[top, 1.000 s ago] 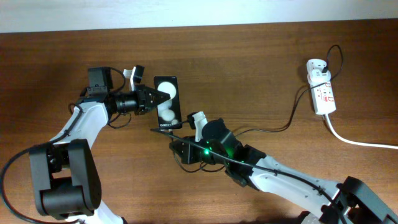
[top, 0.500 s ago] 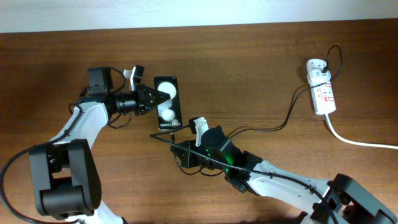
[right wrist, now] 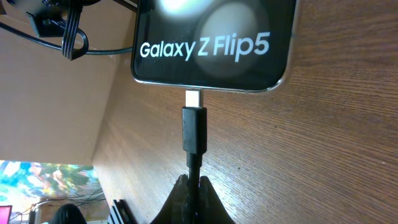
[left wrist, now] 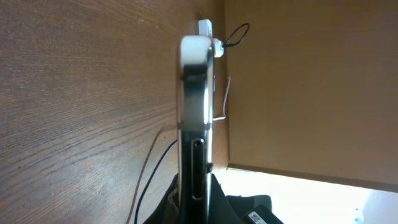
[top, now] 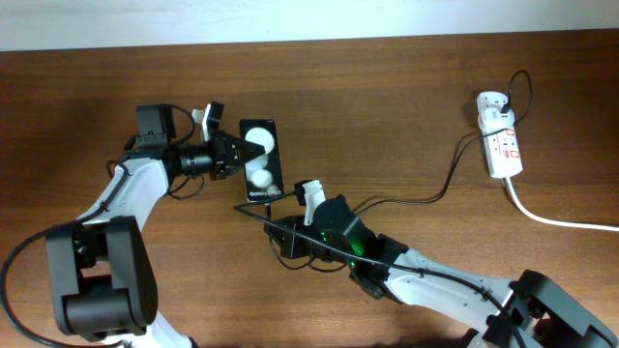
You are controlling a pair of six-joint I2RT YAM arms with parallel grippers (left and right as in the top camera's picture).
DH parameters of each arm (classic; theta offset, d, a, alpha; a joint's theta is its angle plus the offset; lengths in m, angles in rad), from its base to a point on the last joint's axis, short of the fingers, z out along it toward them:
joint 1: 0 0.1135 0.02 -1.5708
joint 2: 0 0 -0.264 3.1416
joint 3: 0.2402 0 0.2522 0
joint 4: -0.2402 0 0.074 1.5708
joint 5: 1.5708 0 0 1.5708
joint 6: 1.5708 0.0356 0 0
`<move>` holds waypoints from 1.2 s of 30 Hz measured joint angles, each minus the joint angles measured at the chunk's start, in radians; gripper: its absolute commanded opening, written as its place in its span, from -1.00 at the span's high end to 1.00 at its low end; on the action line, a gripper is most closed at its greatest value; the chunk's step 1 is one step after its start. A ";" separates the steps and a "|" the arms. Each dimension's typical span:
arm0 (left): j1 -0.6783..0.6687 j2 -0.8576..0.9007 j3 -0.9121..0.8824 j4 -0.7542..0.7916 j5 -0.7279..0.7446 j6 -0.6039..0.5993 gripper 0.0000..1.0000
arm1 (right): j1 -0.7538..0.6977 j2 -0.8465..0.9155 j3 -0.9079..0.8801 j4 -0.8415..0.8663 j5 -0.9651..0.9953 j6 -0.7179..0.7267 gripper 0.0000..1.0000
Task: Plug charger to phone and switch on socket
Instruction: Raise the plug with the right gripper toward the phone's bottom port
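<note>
Our right fingers (right wrist: pixel 178 202) pinch tight on the charger (right wrist: pixel 193 130) plug, its metal tip meeting the bottom edge of the phone (right wrist: pixel 211 37). Our left fingers (top: pixel 232 153) clamp the phone's side above the tabletop (top: pixel 406 97). The socket (top: pixel 503 145) lies well apart, far right.

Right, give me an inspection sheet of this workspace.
Surface: brown wooden table.
Job's things: phone face up, centre-left; charger tip at its port, metal showing; socket far right.
Clutter: nothing seen.
Grippers: left fingers shut on phone's edge; right fingers shut on charger behind the plug.
Cables: charger's black cable runs to socket; white cord leaves right.
Surroundings: pale wall behind table.
</note>
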 measured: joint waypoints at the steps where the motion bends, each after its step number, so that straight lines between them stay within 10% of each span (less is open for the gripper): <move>1: 0.000 0.000 0.000 0.000 0.000 0.000 1.00 | 0.000 0.000 0.000 0.000 0.000 0.000 0.92; 36: -0.021 0.000 0.000 0.012 -0.020 0.000 1.00 | -0.020 0.000 -0.006 0.039 -0.007 0.030 0.92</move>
